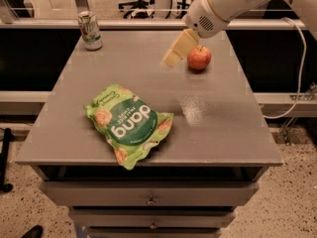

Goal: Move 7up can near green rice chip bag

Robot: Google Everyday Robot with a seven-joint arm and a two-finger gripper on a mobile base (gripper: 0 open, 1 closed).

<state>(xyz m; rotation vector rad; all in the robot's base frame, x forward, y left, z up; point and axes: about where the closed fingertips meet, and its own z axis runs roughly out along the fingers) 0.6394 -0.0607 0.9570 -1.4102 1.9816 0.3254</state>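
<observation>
The 7up can [90, 30] stands upright at the far left corner of the grey table [218, 128]. The green rice chip bag [128, 124] lies flat near the table's front, left of centre, with its "dang" label upside down to me. My gripper [171, 61] hangs from the white arm at the upper right, above the far middle of the table, just left of a red apple. It holds nothing. It is well to the right of the can and beyond the bag.
A red apple [199, 58] sits at the far right of the table. Drawers [148, 200] run below the front edge. A white cable [297, 73] hangs to the right. Office chairs stand behind the table.
</observation>
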